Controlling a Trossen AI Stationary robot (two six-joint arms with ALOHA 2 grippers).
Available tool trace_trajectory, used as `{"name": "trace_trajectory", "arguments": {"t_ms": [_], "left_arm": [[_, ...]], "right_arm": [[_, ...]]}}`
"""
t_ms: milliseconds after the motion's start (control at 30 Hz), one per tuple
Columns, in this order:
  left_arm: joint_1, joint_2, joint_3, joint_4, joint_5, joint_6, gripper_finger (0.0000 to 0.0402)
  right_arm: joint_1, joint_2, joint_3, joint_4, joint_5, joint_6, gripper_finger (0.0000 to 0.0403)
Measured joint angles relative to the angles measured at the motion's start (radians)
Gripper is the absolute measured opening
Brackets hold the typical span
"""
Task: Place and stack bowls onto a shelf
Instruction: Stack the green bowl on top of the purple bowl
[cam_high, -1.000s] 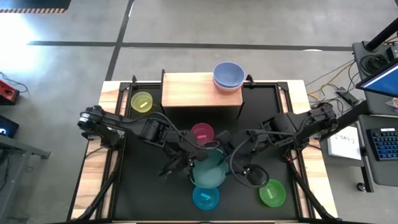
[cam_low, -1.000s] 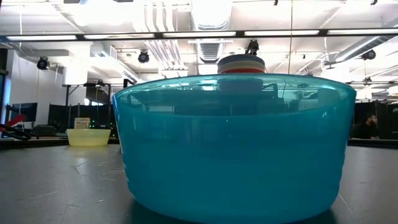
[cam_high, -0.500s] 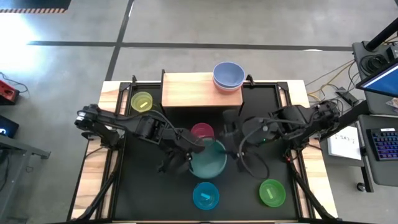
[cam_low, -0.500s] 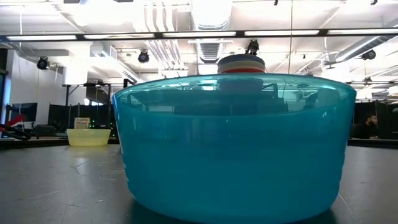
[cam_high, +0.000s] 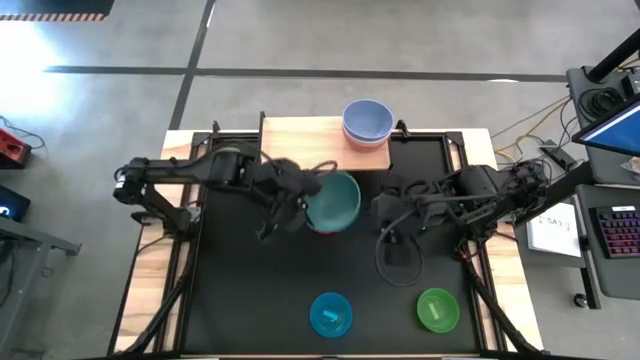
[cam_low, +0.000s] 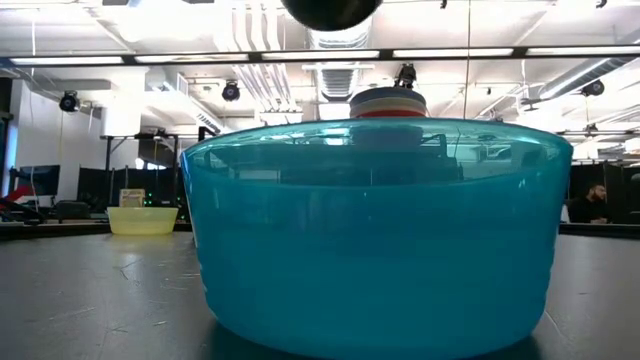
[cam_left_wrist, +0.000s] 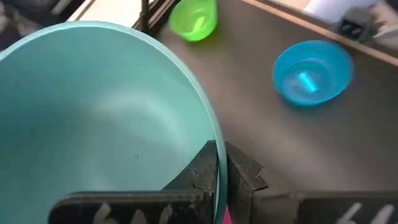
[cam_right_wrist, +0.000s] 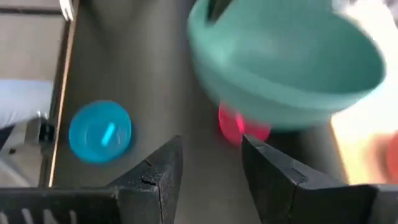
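Teal bowl (cam_high: 333, 200) clamped by its rim in left hand (cam_left_wrist: 217, 171), shelf (cam_high: 300, 145) just beyond; right hand (cam_right_wrist: 208, 165) apart, empty.

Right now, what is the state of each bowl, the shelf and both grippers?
Teal bowl: lifted, held at its rim by the left gripper.
Magenta bowl: on the table, under the teal bowl.
Lavender bowl: stacked on the shelf.
Blue bowl: on the table.
Green bowl: on the table.
Right gripper: open, empty.
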Motion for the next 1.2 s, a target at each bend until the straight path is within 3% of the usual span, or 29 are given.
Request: {"name": "trace_trajectory", "arguments": {"t_ms": [200,400,767,967,1200], "left_arm": [[0.115,0.009,0.0,0.094,0.0,0.137,0.0],[0.246,0.036,0.0,0.312,0.001,0.219,0.0],[0.439,0.148,0.0,0.566,0.056,0.11,0.0],[0.478,0.209,0.0,0.703,0.056,0.008,0.0],[0.482,0.254,0.0,0.715,0.056,-0.042,0.0]], "right_arm": [[0.0,0.0,-0.001,-0.176,-0.015,0.121,0.015],[0.0,0.0,-0.002,-0.179,-0.016,0.087,0.0144],[0.0,0.0,-0.006,-0.181,-0.017,0.034,0.0139],[0.0,0.0,-0.006,-0.182,-0.017,0.055,0.014],[0.0,0.001,-0.006,-0.182,-0.041,0.045,0.0141]]}}
